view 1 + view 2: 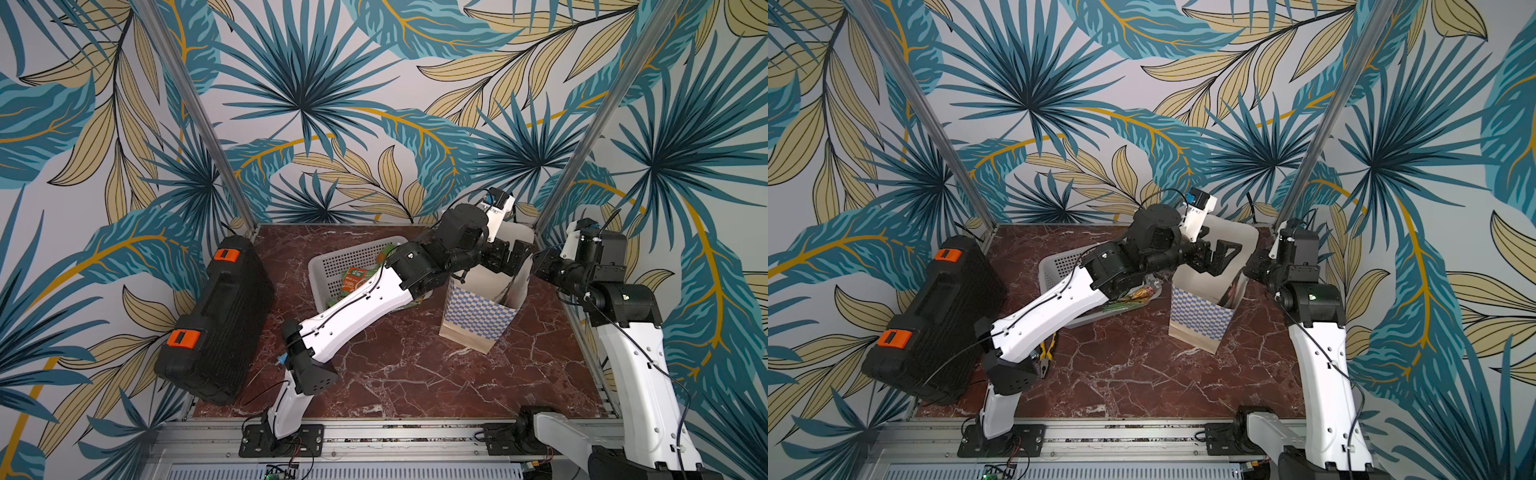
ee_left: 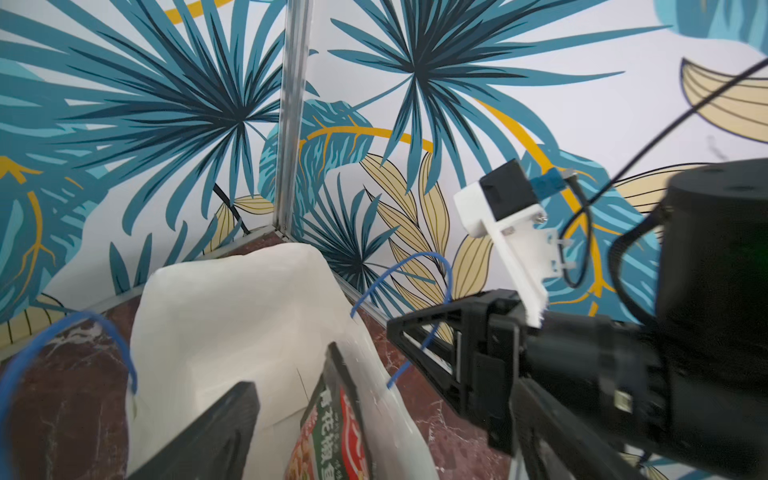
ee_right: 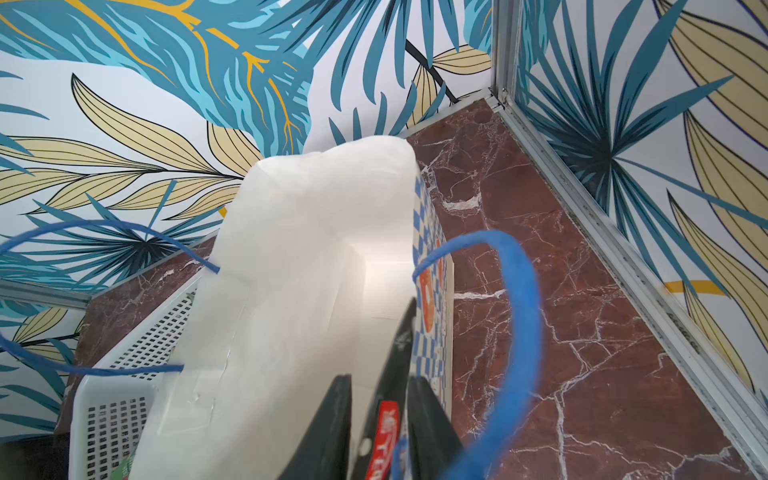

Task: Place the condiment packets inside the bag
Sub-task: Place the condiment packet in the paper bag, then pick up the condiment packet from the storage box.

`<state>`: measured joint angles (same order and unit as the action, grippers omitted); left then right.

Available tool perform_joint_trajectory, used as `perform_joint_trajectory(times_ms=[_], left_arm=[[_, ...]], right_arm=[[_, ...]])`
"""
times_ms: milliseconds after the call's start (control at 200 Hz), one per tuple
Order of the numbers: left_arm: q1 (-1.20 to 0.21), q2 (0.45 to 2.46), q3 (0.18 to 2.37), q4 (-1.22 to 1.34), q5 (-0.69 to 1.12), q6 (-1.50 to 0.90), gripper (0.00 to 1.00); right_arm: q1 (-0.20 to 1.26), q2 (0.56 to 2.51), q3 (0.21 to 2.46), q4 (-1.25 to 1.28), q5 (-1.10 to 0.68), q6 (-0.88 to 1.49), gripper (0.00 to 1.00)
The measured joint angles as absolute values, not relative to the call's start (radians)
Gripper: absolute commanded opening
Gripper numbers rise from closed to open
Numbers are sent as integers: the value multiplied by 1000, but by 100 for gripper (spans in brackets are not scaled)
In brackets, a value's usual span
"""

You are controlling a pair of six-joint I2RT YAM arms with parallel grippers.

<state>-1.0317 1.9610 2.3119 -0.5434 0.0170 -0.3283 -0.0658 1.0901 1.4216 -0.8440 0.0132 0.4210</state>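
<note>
Leaf-patterned wallpaper (image 1: 374, 83) in teal and tan is wrapping around three sides of a red-brown marble tabletop (image 1: 415, 374). Toward its back right corner the bag (image 1: 473, 316) is standing upright with its mouth open, blue-and-white checks outside and white inside, its blue cord handles (image 3: 524, 311) arching out from the rim. One packet (image 2: 332, 424), green and red with Chinese lettering, is standing on edge inside the bag, leaning against the wall on the robot's right. The left gripper (image 1: 515, 253) is hanging over the bag's mouth with its jaws spread wide and nothing between them. The right gripper (image 3: 380, 390) is sitting at the bag's right-hand rim, its jaws parted only a little and just outside the rim by the handle, with neither the bag's wall nor the top edge of that packet between them. A sliver of white is showing between one finger and the packet, so it is not visibly pinching either. Just beside the bag, on its left, a grey perforated basket (image 1: 332, 262) is holding the other condiment packets (image 1: 353, 282), partly hidden under the left arm (image 1: 365, 303). A black tool case (image 1: 216, 316) with orange latches is sitting at the table's left edge, and yellow-handled pliers (image 1: 1050, 349) are peeking out beneath the left arm's elbow.
</note>
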Motion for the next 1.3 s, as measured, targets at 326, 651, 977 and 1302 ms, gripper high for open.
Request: perform_joint_trajectory(times_ms=[326,651,977,1302], left_arm=[[-1036,1499,1817,-503,-203,-265,100],[-952,1356,1496,-545,-309,-255,100],[-843,1438,1414,-601,-215,-260,88],[-831,1687,1514,-672,-138,-227,66]], right_arm=[[-66,1024,1433,-865,-60,396,87],[-67,870,1457,-863,-185,392,100],[-67,831,1410,-858,-210,385,100],[-67,830,1333,-858,-187,378,99]])
